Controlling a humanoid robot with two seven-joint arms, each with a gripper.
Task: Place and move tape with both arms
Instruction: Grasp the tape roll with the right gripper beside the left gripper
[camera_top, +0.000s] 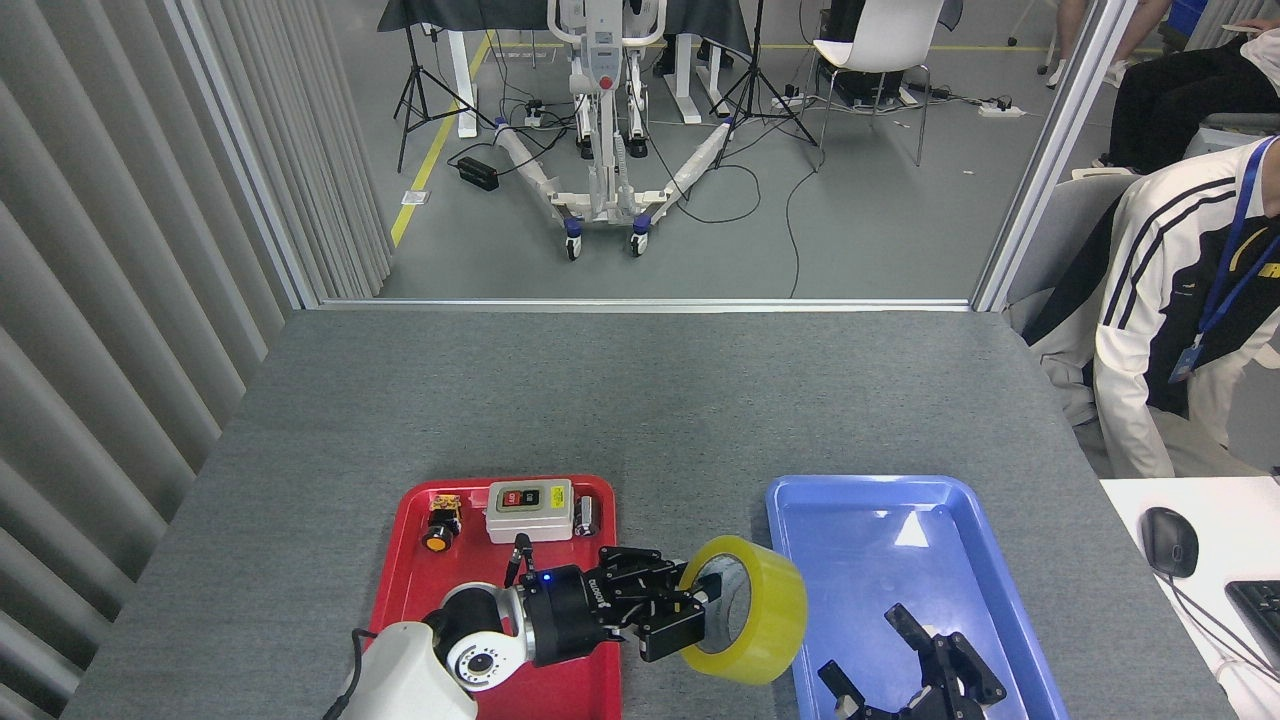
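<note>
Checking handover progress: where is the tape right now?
In the head view the tape is held by the left gripper, low centre, between the red tray and blue tray, overlapping the blue tray's left rim.

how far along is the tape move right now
Done: the tape is off the red tray, gripped by the left gripper. In hand: it hangs at the blue tray's left rim. Left: passing it to the open right gripper or setting it down.

right pincer (915, 672) base cut off below – tape (745, 622) core partly hidden
</note>
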